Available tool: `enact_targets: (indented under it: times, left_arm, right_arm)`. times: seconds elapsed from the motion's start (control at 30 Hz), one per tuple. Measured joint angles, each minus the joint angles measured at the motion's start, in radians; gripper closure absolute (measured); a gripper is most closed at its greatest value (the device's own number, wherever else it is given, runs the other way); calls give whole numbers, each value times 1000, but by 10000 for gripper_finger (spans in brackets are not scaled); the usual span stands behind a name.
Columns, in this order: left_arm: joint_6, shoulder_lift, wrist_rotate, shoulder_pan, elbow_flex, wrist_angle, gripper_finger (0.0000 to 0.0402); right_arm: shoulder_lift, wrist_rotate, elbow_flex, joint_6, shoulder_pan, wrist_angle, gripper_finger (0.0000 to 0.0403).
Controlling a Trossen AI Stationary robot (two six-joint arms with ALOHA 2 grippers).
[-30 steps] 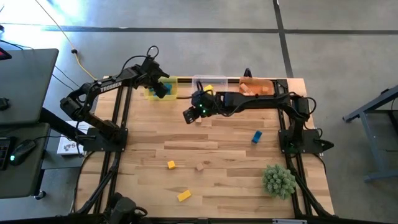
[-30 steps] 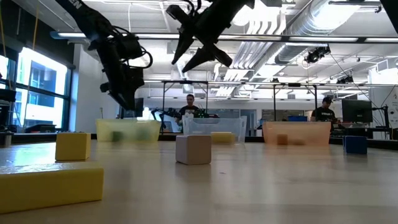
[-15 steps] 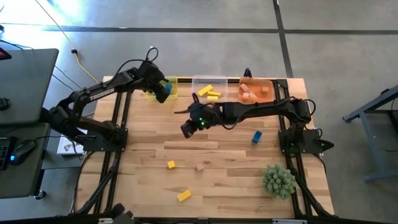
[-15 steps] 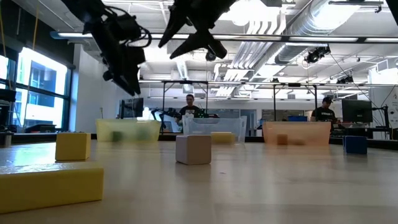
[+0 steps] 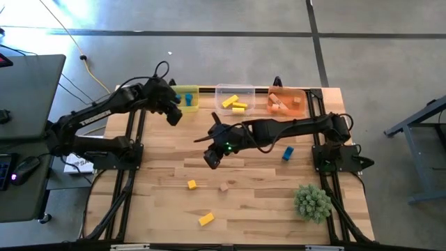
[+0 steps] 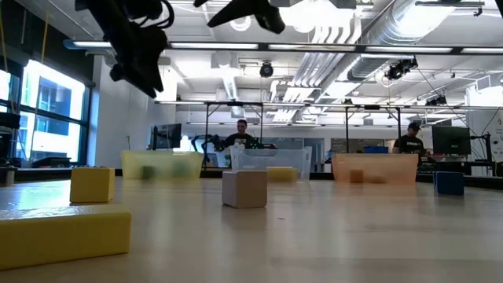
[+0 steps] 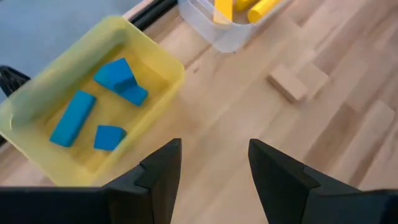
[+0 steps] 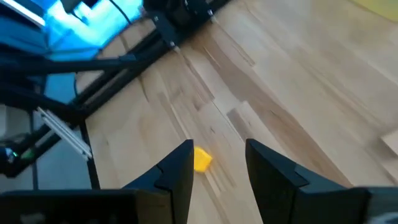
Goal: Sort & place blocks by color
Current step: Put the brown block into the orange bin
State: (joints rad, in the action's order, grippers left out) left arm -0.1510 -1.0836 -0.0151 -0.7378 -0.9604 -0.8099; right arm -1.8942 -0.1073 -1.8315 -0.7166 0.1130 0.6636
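My left gripper [image 7: 214, 180] is open and empty, hanging above the table just on the near side of the yellow bin [image 7: 93, 93], where several blue blocks [image 7: 115, 73] lie. My right gripper [image 8: 217, 177] is open and empty, high over the middle of the table [image 5: 212, 157], with a yellow cube [image 8: 202, 160] below and ahead of it. On the near half of the table lie the yellow cube [image 5: 191, 185], a plain wood cube [image 5: 224, 187] and a yellow bar [image 5: 205, 219]. A blue block [image 5: 287, 153] lies toward the right. Two plain wood blocks [image 7: 297, 82] lie near the clear bin.
The clear bin [image 5: 233, 102] holds yellow blocks and the orange bin [image 5: 286, 102] holds plain wood ones; all three bins stand along the far edge. A spiky green plant ball [image 5: 312, 202] sits at the near right corner. People show in the room behind [image 6: 240, 135].
My right gripper has moved from beside the clear bin toward the near edge, over the table's middle, and has risen. My left gripper has drawn back from over the yellow bin toward the near left and has also risen. No block has moved.
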Motion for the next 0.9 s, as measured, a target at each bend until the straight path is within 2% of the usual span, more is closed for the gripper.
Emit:
enact_targets:
  times: [0.13, 0.4, 0.67, 0.8, 0.9]
  left_arm:
    - [-31, 40, 0, 21, 0, -47, 227]
    - [-40, 76, 0, 48, 0, -92, 226]
    - [-29, 75, 4, 55, 0, -113, 227]
    - [-22, 75, 4, 55, 0, -122, 227]
    - [-22, 75, 4, 55, 0, -123, 227]
  right_arm:
    - [1, 6, -41, -21, 15, 94, 269]
    - [-21, 53, -35, -113, 59, 320, 269]
    - [-68, 64, -35, -123, 113, 342, 269]
    - [-94, 56, -35, -190, 132, 343, 269]
    - [-129, 98, -35, -202, 139, 343, 269]
